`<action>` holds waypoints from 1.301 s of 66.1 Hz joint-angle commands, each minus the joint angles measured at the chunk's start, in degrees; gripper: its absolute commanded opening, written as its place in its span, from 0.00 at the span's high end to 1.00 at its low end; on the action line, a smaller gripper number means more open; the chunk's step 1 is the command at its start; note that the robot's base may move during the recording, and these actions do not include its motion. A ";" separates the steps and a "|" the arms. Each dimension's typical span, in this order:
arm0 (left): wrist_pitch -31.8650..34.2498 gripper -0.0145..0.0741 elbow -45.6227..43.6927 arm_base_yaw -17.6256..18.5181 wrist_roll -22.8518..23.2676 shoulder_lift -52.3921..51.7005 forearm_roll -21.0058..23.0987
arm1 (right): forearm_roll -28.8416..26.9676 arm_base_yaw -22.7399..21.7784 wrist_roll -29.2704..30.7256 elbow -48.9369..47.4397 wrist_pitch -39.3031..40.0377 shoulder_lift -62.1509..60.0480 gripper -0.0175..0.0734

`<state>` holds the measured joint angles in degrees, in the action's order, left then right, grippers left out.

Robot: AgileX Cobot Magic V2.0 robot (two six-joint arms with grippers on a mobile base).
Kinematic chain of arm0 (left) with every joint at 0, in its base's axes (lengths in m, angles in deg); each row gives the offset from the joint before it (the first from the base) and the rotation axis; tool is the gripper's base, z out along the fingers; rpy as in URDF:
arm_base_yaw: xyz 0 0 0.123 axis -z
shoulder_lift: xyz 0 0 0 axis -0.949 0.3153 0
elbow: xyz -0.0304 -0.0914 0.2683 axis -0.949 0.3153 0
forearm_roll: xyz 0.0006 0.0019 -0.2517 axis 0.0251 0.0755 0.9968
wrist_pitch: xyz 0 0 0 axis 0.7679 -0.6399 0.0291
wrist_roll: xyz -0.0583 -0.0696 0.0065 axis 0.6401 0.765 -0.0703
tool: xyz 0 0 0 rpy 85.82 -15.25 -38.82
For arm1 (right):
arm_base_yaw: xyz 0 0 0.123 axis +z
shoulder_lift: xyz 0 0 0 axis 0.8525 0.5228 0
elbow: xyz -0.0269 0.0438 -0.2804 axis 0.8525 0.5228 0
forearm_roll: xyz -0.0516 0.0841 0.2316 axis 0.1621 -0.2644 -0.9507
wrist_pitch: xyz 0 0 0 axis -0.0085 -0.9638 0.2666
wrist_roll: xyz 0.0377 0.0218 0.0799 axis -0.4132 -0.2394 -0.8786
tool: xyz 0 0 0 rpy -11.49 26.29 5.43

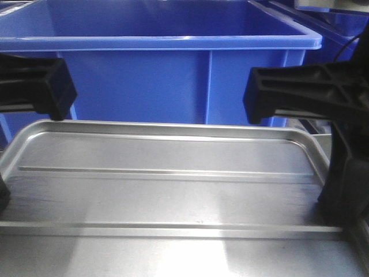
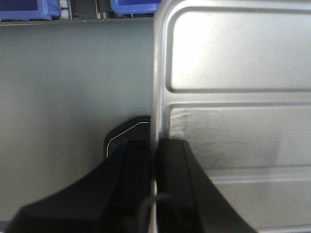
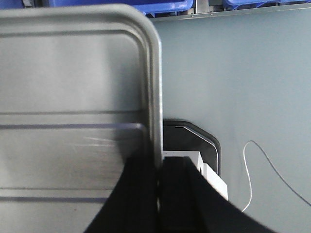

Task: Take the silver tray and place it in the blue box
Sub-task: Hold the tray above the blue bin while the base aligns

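Observation:
The silver tray [image 1: 173, 196] fills the lower half of the front view, held level just in front of the blue box [image 1: 161, 41], whose ribbed wall rises right behind the tray's far rim. My left gripper [image 2: 155, 143] is shut on the tray's left rim [image 2: 156, 73], one finger on each side of the edge. My right gripper [image 3: 159, 162] is likewise shut on the tray's right rim [image 3: 154, 73]. In the front view the right gripper [image 1: 340, 196] shows at the tray's right edge, and only a sliver of the left gripper [image 1: 3, 199] shows at the frame's edge.
A grey surface [image 2: 63, 97] lies below the tray in both wrist views. A dark rounded plate [image 3: 204, 141], a white block [image 3: 211, 177] and a thin white cable [image 3: 272, 165] lie under the right side. Other blue bins [image 1: 346, 29] stand to the right and at the back [image 2: 24, 8].

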<state>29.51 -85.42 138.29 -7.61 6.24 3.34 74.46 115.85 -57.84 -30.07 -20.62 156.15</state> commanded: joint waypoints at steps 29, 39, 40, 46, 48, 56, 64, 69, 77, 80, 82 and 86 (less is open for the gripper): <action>-2.36 0.85 -1.52 0.39 0.68 -1.35 -2.02 | 2.54 -0.12 0.16 -1.27 -1.50 -1.52 0.74; -2.36 0.85 -1.52 0.39 0.68 -1.35 -2.02 | 2.54 -0.12 0.16 -1.27 -1.50 -1.52 0.74; -2.36 0.85 -1.52 0.39 0.68 -1.35 -2.02 | 2.54 -0.12 0.16 -1.27 -1.50 -1.52 0.74; -2.36 0.85 -1.52 0.39 0.68 -1.35 -2.02 | 2.54 -0.12 0.16 -1.27 -1.50 -1.52 0.74; -2.36 0.85 -1.52 0.39 0.68 -1.35 -2.02 | 2.54 -0.12 0.16 -1.27 -1.50 -1.52 0.74; -2.36 0.85 -1.52 0.39 0.68 -1.35 -2.02 | 2.54 -0.12 0.16 -1.27 -1.50 -1.52 0.74; -2.36 0.85 -1.52 0.39 0.68 -1.35 -2.02 | 2.54 -0.12 0.16 -1.27 -1.50 -1.52 0.74; -2.36 0.85 -1.52 0.39 0.68 -1.35 -2.02 | 2.54 -0.12 0.16 -1.27 -1.50 -1.52 0.74; -2.36 0.85 -1.52 0.39 0.68 -1.35 -2.02 | 2.54 -0.12 0.16 -1.27 -1.50 -1.52 0.74; -2.36 0.85 -1.52 0.39 0.68 -1.35 -2.02 | 2.54 -0.12 0.16 -1.27 -1.50 -1.52 0.74; -2.36 0.85 -1.52 0.39 0.68 -1.35 -2.02 | 2.54 -0.12 0.16 -1.27 -1.50 -1.52 0.74; -2.36 0.85 -1.52 0.39 0.68 -1.35 -2.02 | 2.54 -0.12 0.16 -1.27 -1.50 -1.52 0.74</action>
<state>29.51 -85.42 138.29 -7.61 6.24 3.34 74.46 115.85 -57.84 -30.07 -20.62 156.15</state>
